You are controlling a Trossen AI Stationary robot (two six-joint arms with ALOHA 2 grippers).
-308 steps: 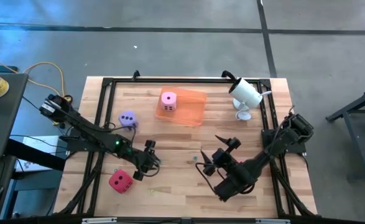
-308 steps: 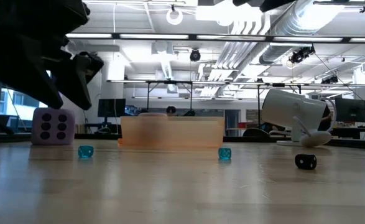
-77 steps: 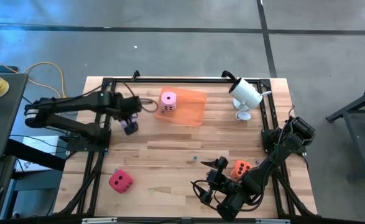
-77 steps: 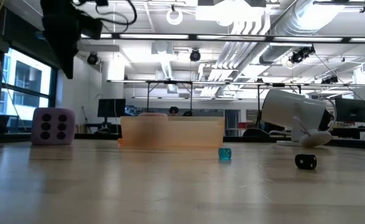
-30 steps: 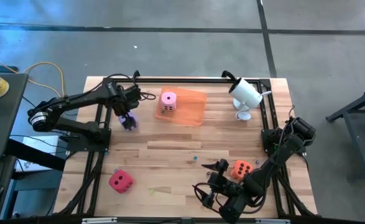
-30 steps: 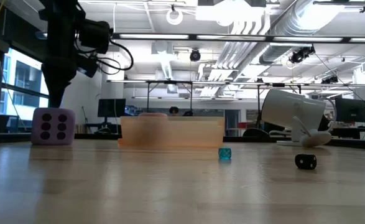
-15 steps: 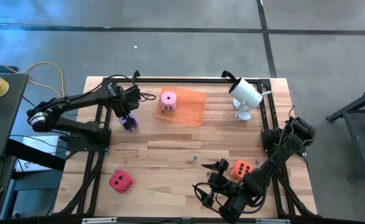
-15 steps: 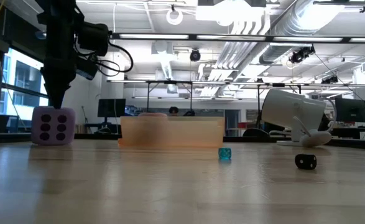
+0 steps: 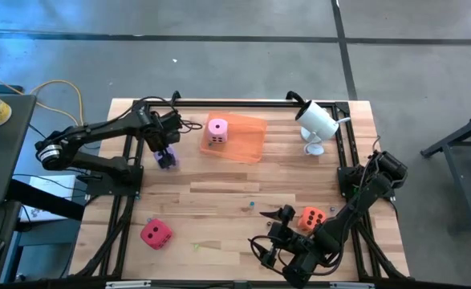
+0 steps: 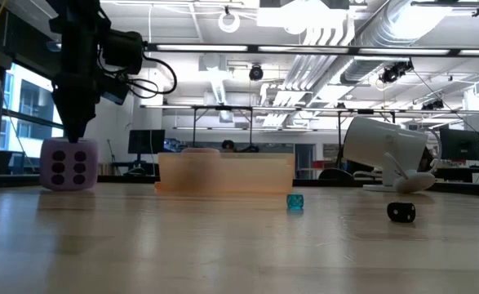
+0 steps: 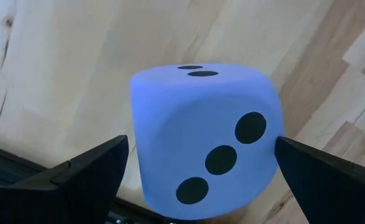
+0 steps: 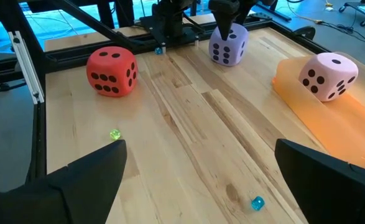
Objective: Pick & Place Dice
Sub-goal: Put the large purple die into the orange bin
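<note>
The left gripper point(image 9: 166, 155), in the upper left of the high view, stands with its jaws spread wide on either side of the purple die point(image 11: 204, 140); the left wrist view shows a finger point(image 11: 76, 177) flanking each side of the cube with no squeeze visible, so it reads as about to grasp, not yet holding. The right gripper point(image 9: 282, 227), low and right of centre, is also wide open and holds nothing, with the orange die point(image 9: 311, 217) just beside it on the wood. The pink die point(image 9: 217, 131) sits on the orange tray point(image 9: 247, 140) at upper centre, apparently placed. The red die point(image 9: 155, 234) lies at lower left, well apart. By this reading one die is done, more than three remain.
</note>
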